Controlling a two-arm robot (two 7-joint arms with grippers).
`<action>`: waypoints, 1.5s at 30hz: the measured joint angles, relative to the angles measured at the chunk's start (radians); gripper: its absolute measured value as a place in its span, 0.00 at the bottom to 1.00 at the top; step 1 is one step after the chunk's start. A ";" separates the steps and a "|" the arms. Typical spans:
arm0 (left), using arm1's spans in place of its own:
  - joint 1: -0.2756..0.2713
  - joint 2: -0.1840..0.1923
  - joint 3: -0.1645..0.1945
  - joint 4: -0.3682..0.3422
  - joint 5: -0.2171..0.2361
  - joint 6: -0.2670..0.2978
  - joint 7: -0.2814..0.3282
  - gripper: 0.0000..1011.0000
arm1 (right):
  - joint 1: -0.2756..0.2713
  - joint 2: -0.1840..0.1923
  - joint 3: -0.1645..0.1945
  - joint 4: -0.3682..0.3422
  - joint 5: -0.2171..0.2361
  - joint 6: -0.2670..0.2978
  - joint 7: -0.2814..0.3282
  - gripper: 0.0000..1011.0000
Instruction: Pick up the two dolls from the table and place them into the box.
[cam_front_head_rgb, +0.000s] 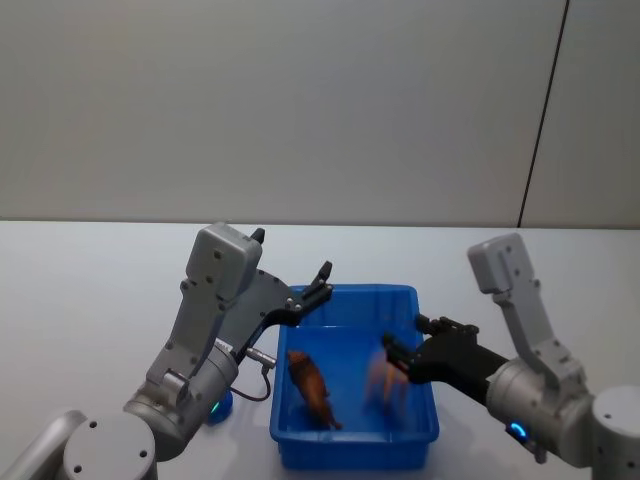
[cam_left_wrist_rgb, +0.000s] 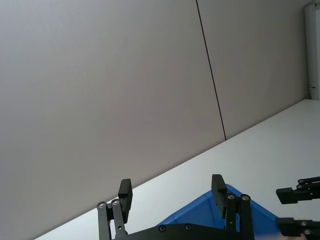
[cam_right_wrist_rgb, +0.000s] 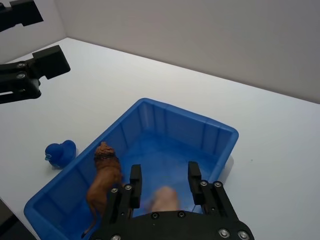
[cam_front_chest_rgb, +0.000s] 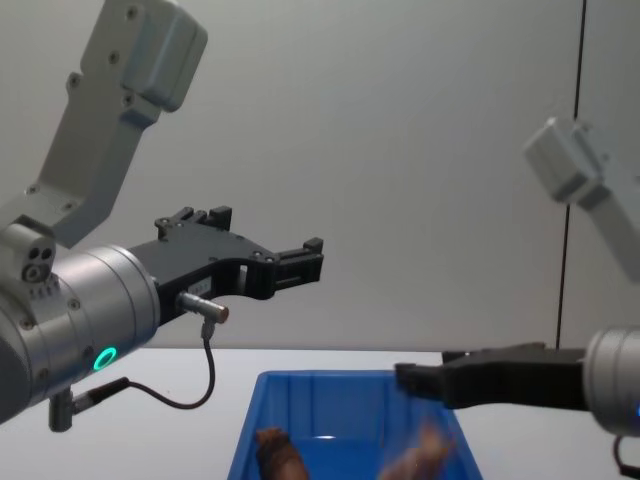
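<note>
The pale pink flesh-coloured toy figure (cam_right_wrist_rgb: 165, 199) is seen directly beneath the right gripper (cam_right_wrist_rgb: 164, 177). That gripper's fingers are spread wider than the figure and are not closed on it. The figure is judged released, inside the right half of the bright blue rectangular plastic bin (cam_front_head_rgb: 350, 291), though its pose cannot be made out.

The reddish-brown four-legged animal figure (cam_front_head_rgb: 310, 385) is laid on the bin floor in the left half, with its long axis set along the bin's length, far wall toward the robot. The left gripper (cam_left_wrist_rgb: 171, 190) is held raised above the bin's far left corner, fingers parted and empty.

With both dolls in the bin, only a withdrawal is judged to be left. The bin's right rim lies just below the right gripper. Open room is offered upward and out over the bare white tabletop (cam_right_wrist_rgb: 280, 130) to the right. A small blue toy duck (cam_right_wrist_rgb: 61, 152) is set on the table just beside the bin's left wall.
</note>
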 joint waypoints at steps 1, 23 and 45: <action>0.000 0.000 0.000 0.000 0.000 0.000 0.000 0.99 | 0.007 -0.007 -0.003 0.010 -0.004 0.005 0.001 0.55; 0.000 0.000 0.000 0.000 0.000 0.000 0.000 0.99 | -0.014 0.028 0.018 0.016 -0.006 -0.077 -0.003 0.99; 0.011 0.010 -0.006 -0.008 0.000 0.007 0.009 0.99 | -0.121 0.146 0.085 -0.033 0.039 -0.188 -0.007 0.99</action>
